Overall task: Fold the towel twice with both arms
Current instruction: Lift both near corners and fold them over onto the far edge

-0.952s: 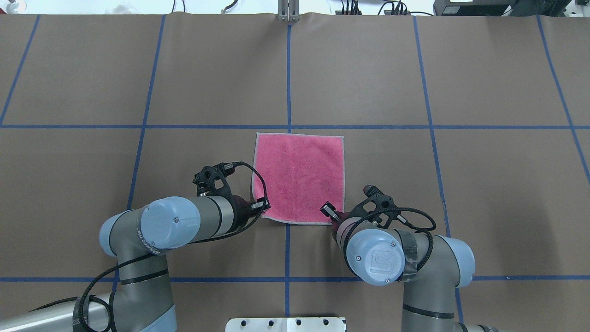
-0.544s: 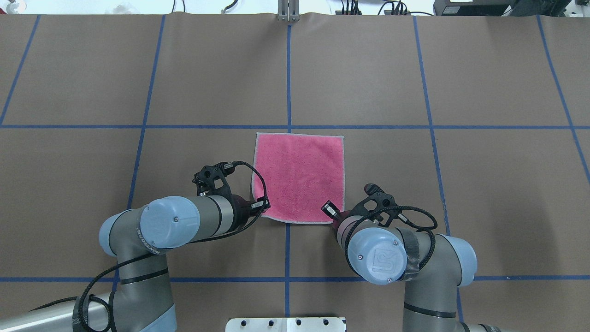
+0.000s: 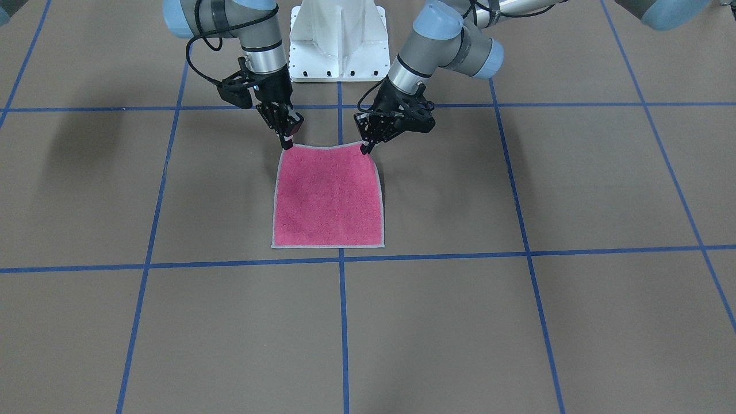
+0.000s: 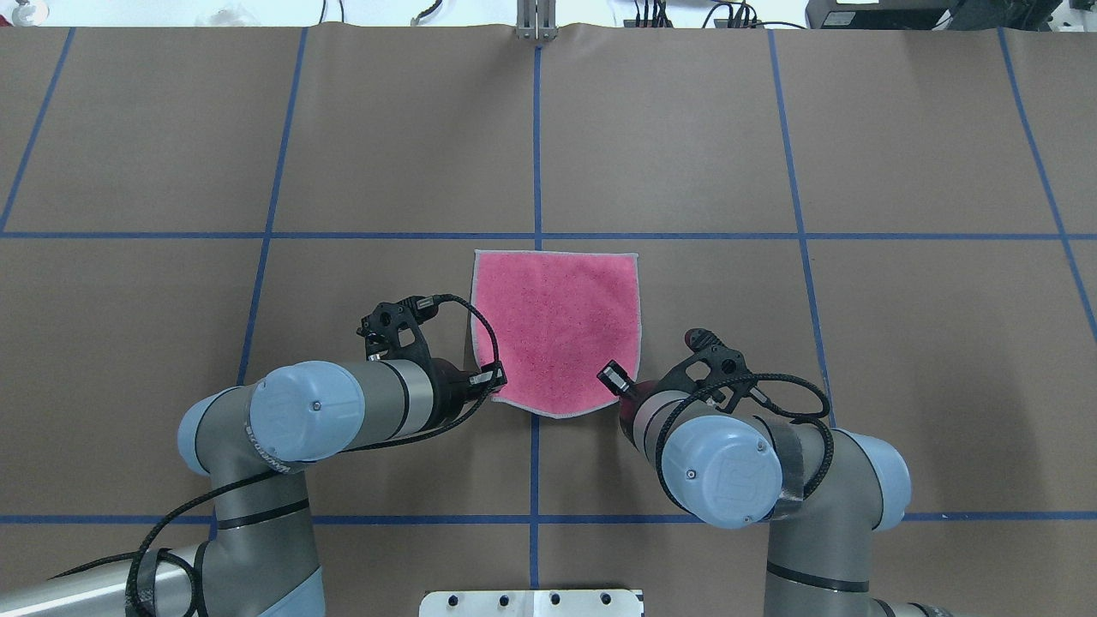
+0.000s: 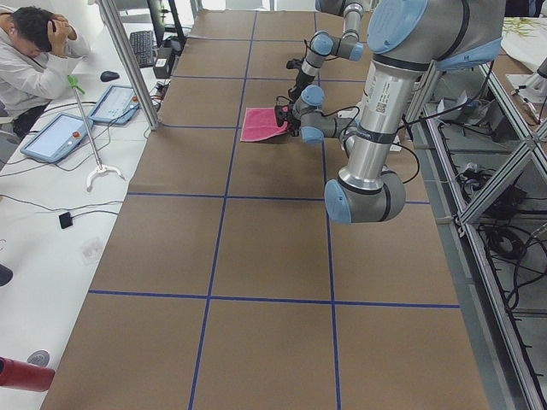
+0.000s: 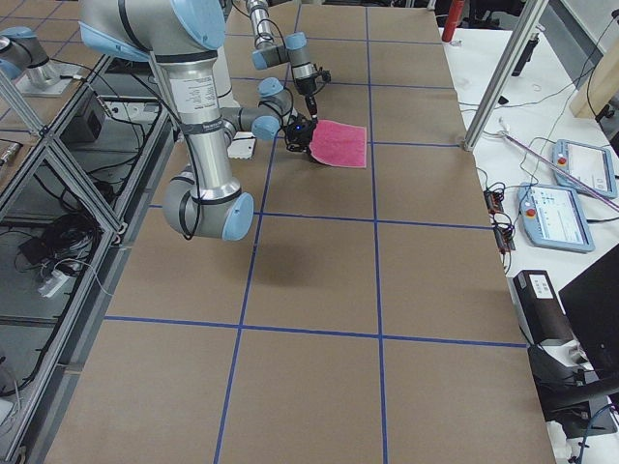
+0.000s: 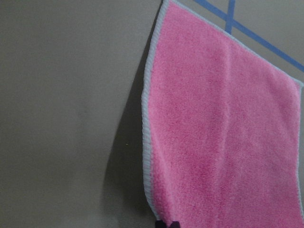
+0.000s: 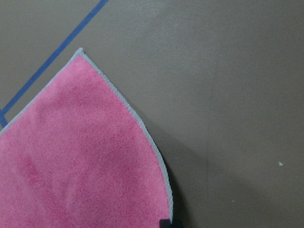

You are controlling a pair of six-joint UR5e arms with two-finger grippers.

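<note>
The towel (image 4: 555, 330) lies pink face up near the table's middle, its far edge flat along a blue tape line. It also shows in the front view (image 3: 329, 198). My left gripper (image 4: 494, 386) is shut on the towel's near left corner, and my right gripper (image 4: 619, 391) is shut on the near right corner. Both corners are raised off the table, so the near edge sags in a curve between them. In the front view the left gripper (image 3: 364, 150) is on the right and the right gripper (image 3: 286, 144) on the left. Each wrist view shows pink cloth (image 7: 218, 133) (image 8: 80, 161) hanging from the fingertips.
The white bolted pedestal (image 4: 531, 602) stands at the table's near edge between the arms. Blue tape lines (image 4: 536, 137) divide the brown table into a grid. An operator (image 5: 34, 51) sits at a side bench with tablets beyond the table's far edge.
Both grippers have risen with the towel's near corners. The near edge, flat and straight before, now curves and the corners draw inward. The right arm's elbow has shifted slightly right.
</note>
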